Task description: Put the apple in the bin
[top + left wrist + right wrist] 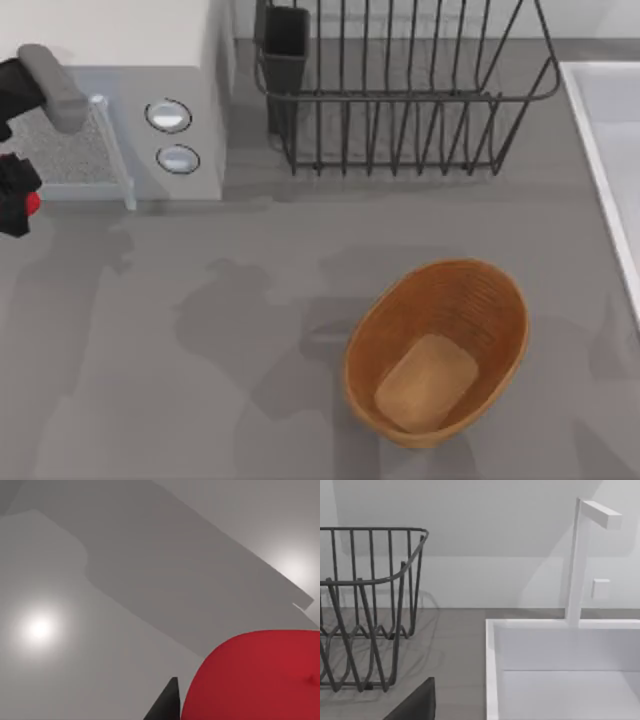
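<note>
The apple (pixel 33 203) is a small bright-red lump at the far left edge of the top view, held up off the table. My left gripper (pixel 18 196) is shut on it. In the left wrist view the apple (pixel 260 680) looms large and close, with one black fingertip (pixel 165 707) beside it. The bin (pixel 500 310), an oval orange-brown wicker basket with a tan bottom, stands on the grey table at the lower right, well apart from the apple. A dark part of my right gripper (pixel 415 707) shows near the dish rack and sink.
A black wire dish rack (pixel 400 100) stands at the back centre. A white sink (pixel 610 150) with a faucet (pixel 577 560) lies along the right edge. A white unit with two round knobs (pixel 170 115) sits at the back left.
</note>
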Controlling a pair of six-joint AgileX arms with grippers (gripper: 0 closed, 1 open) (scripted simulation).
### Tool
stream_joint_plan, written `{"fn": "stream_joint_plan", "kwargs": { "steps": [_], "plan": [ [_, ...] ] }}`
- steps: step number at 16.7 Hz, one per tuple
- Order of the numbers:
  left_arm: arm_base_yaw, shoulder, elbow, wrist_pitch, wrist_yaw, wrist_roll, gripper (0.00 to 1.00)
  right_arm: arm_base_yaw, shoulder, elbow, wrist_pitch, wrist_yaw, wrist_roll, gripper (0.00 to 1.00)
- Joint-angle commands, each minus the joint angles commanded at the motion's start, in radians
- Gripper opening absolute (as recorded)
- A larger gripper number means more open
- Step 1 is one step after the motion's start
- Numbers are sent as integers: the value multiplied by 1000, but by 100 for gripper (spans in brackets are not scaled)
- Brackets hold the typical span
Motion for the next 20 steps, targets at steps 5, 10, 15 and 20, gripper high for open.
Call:
{"fn": "stream_joint_plan", "kwargs": {
  "steps": [5, 10, 15, 20],
  "plan": [
    [-243, 54, 116, -4, 27, -411, 0, 0, 0, 0, 0, 0, 0, 100],
    [-500, 116, 275, 13, 10, -896, 0, 0, 0, 0, 0, 0, 0, 100],
    [-715, 205, 416, 14, -18, -1366, 0, 0, 0, 0, 0, 0, 0, 100],
    [-859, 303, 492, -29, -7, -1734, 0, 0, 0, 0, 0, 0, 0, 100]
  ]
}}
